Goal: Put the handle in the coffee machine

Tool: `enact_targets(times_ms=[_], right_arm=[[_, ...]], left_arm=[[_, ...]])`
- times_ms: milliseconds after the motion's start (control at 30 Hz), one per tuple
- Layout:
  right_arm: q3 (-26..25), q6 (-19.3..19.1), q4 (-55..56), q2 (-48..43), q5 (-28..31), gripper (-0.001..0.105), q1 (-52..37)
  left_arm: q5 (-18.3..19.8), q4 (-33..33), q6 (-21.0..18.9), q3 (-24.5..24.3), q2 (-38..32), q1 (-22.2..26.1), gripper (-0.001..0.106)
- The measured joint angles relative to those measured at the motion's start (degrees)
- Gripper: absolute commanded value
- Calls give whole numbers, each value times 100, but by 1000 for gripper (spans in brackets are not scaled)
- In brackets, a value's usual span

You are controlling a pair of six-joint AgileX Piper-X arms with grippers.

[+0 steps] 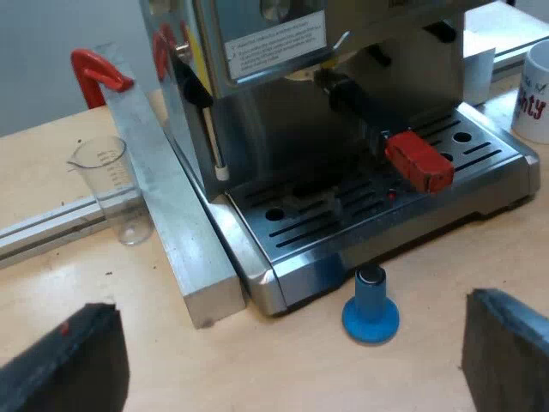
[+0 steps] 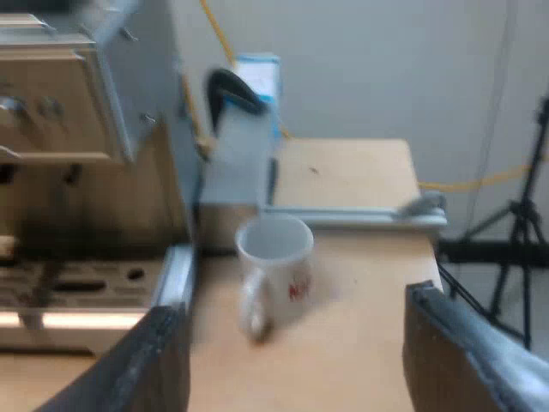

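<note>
Handle is locked into the espresso machine front, with its red end sticking out over the drip tray. My left gripper hangs above the bench facing the machine, fingers wide apart, holding nothing. Blue tamper stands upright on the bench, just beside the tray's front edge. Measuring glass stands next to a metal bar that runs along the machine's side. My right gripper is spread apart too and empty. White mug sits on the bench near the machine.
</note>
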Motion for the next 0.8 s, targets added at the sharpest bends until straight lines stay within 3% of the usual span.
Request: enact_targets(times_ms=[200,233,333,800], right_arm=[[488,236,-952,2,-181,57,0],[583,263,-1064,12,-181,57,0],[893,304,-1389,12,-181,57,0],[1985,304,-1602,22,-190,57,0]], left_arm=[[-316,-461,-250,158,0,-132,80],[-1021,-718,-372,357,0,-161,80],[-1478,-874,-382,602,10,-161,80],[-1619,-1237,-428,1506,10,-292,80]])
